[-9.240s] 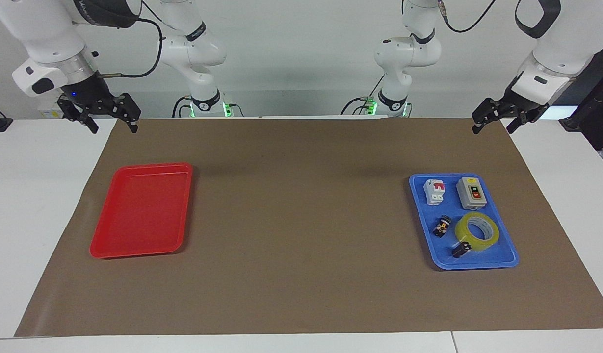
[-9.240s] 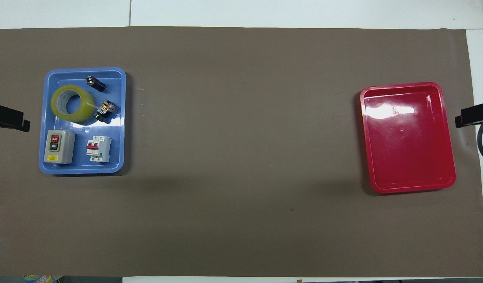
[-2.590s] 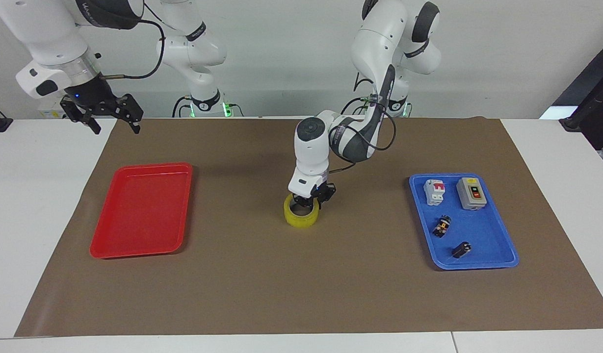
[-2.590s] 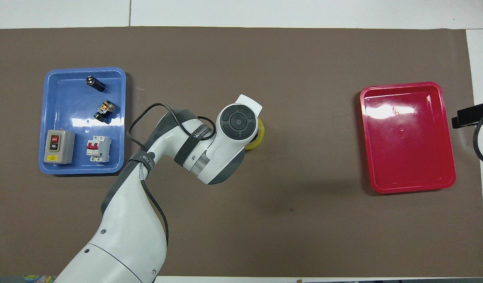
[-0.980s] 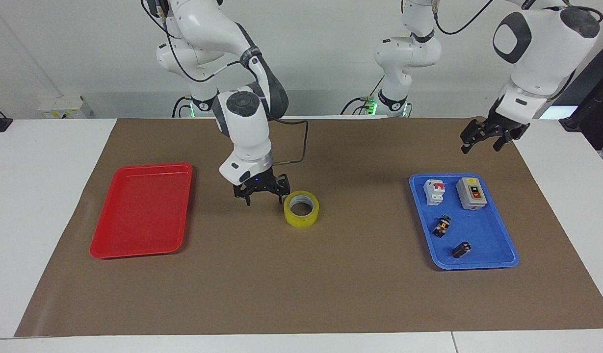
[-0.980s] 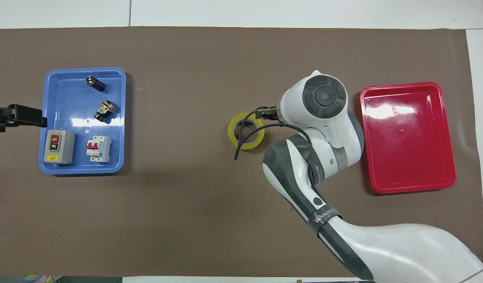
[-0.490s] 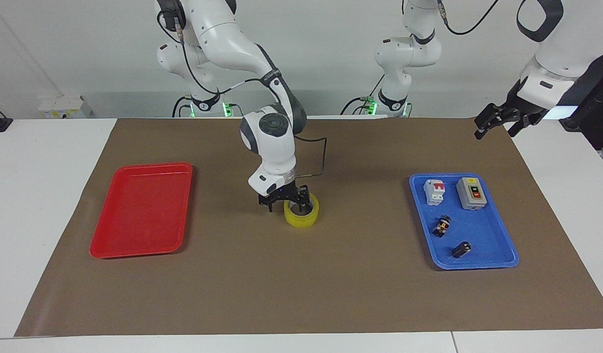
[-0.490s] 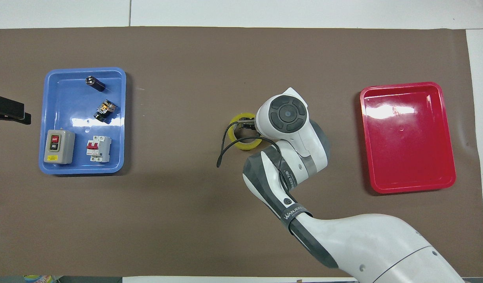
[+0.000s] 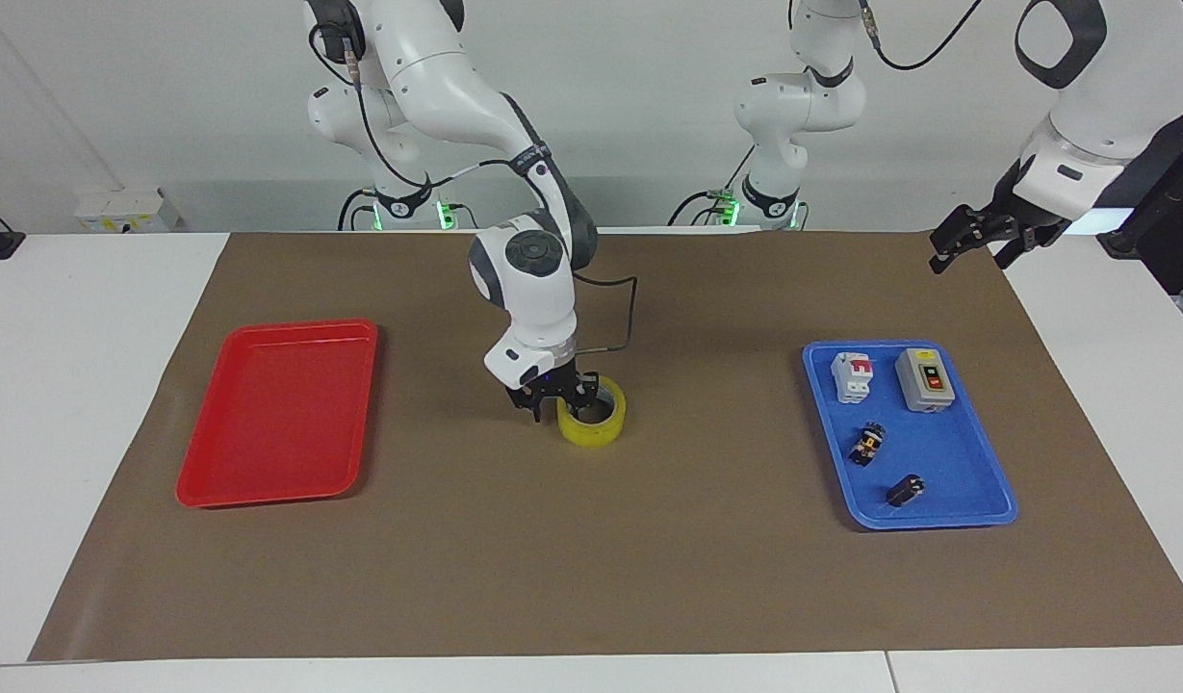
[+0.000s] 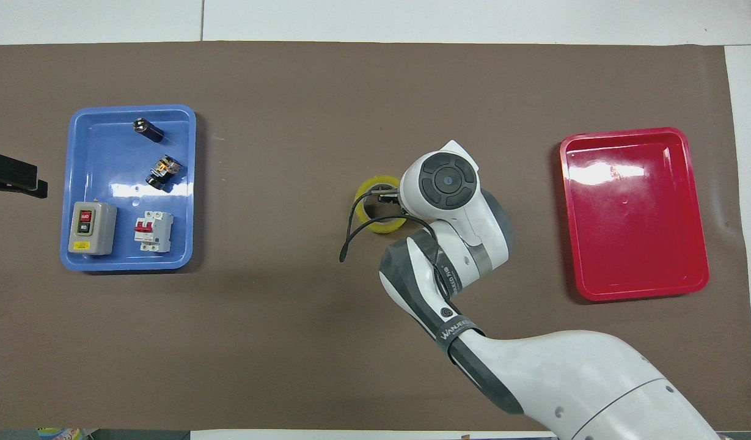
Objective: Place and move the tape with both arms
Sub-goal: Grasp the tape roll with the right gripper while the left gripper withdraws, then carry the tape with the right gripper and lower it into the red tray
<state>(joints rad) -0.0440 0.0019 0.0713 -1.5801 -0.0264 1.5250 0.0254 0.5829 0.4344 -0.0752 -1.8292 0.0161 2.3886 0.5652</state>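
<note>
The tape (image 9: pixel 592 416) lay flat on the brown mat (image 9: pixel 591 539) at the middle of the table (image 9: pixel 81 318), between the red tray (image 9: pixel 278 412) and the blue tray (image 9: pixel 976 505), well apart from both.

The right hand (image 9: pixel 560 397) was down at the tape, on the part of the ring toward the right arm's end of the table. One finger (image 9: pixel 537 408) stood outside the roll; the other appeared to reach into the core, so the fingers straddled the wall. They had not yet closed on it. In the overhead view the right arm's wrist covered part of the roll (image 10: pixel 375 208).

The left hand (image 9: pixel 976 238) hung in the air over the middle of the mat's edge at the left arm's end of the table, holding nothing, its fingers spread apart. That arm waited.

The red tray held nothing. The blue tray contained a grey switch box (image 9: pixel 925 379), a white breaker (image 9: pixel 853 375) beside it, and two small black parts (image 9: pixel 867 445) (image 9: pixel 904 492) farther from the robots.
</note>
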